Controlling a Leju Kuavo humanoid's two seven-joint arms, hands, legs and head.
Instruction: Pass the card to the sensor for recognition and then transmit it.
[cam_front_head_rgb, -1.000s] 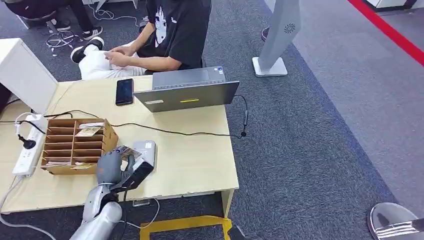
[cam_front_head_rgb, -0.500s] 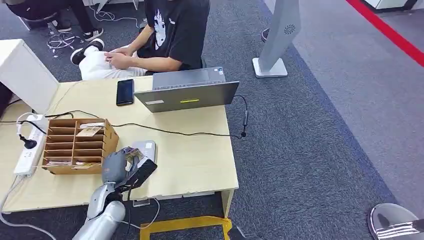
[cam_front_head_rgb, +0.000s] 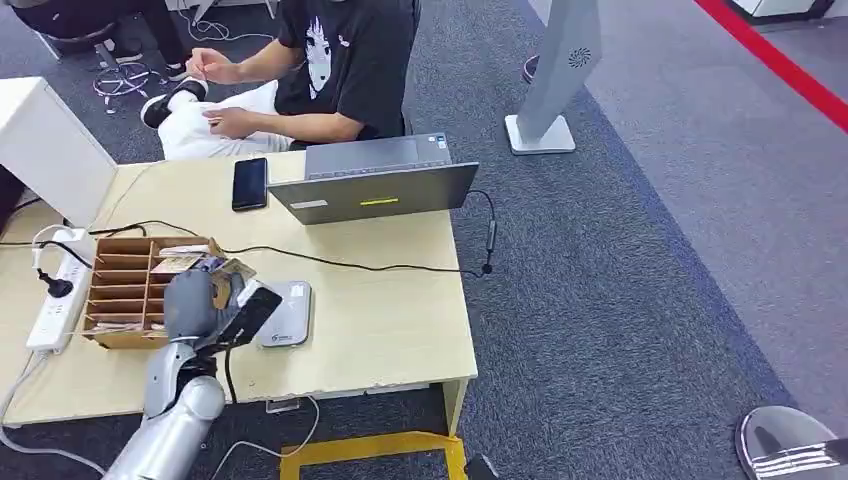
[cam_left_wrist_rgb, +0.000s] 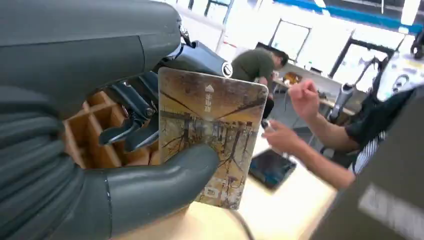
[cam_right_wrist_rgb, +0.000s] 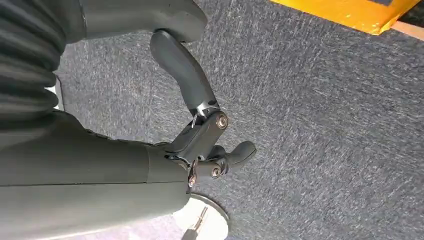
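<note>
My left hand (cam_front_head_rgb: 193, 302) is raised over the wooden table (cam_front_head_rgb: 400, 310), in front of the cardboard sorting box (cam_front_head_rgb: 130, 290). It pinches a card (cam_front_head_rgb: 228, 268) printed with a brown landscape. In the left wrist view the card (cam_left_wrist_rgb: 210, 135) stands upright under the grey thumb (cam_left_wrist_rgb: 160, 185), with the box's compartments behind it. The sensor (cam_front_head_rgb: 290, 312), a flat grey-white reader, lies on the table just to the right of the hand and apart from the card. My right hand (cam_right_wrist_rgb: 200, 135) hangs over grey carpet, its fingers loosely apart and holding nothing.
A laptop (cam_front_head_rgb: 375, 185) and a black phone (cam_front_head_rgb: 249, 183) lie at the table's far side, where a person (cam_front_head_rgb: 340, 60) sits. A black cable (cam_front_head_rgb: 350, 265) crosses the table. A white power strip (cam_front_head_rgb: 55, 295) lies left of the box. Yellow tape (cam_front_head_rgb: 370, 450) marks the floor.
My left hand has moved with the card from over the sensor to the left and back, toward the cardboard box. The seated person has lifted one hand.
</note>
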